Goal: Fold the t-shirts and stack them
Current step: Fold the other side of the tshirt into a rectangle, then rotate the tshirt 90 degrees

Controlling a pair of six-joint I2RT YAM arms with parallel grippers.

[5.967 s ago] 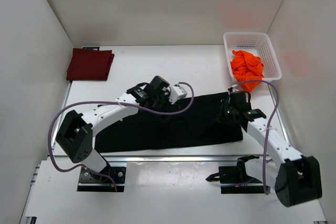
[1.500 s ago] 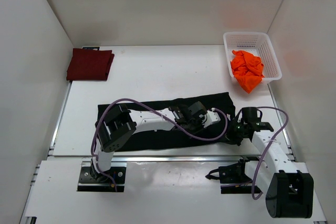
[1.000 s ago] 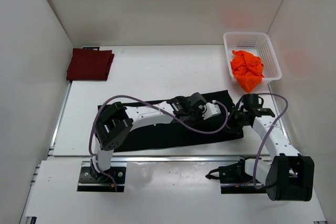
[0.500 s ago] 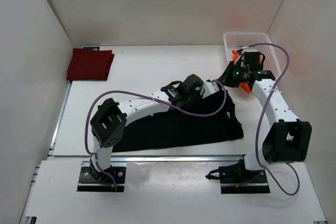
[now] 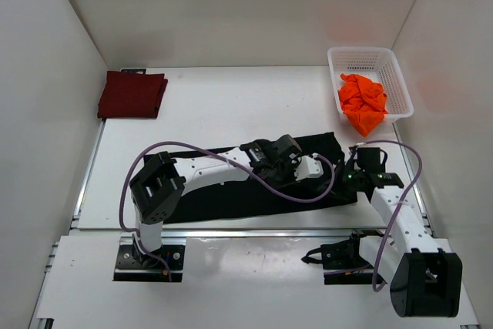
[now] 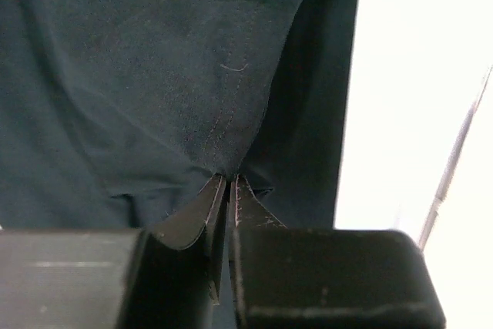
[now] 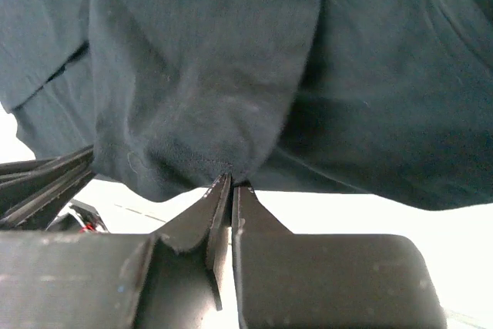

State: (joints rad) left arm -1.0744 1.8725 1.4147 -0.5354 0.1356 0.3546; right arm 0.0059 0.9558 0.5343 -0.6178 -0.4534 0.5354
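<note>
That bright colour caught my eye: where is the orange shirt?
In the overhead view, the orange t-shirt lies in the white basket, draping over its near rim, at the far right corner of the table.

I am looking at two slim arms, the left arm (image 5: 212,169) and the right arm (image 5: 398,213), each built of white shell links set between chunky black joint housings and bolted to a black base plate (image 5: 150,258). A lilac cable (image 5: 192,146) loops loosely along each arm from shoulder to wrist. On my wrist feeds the left hand (image 6: 227,180) and the right hand (image 7: 229,183) each show two thin, dark, wedge-shaped fingers tapering out of broad blocks, grey beside black.
</note>
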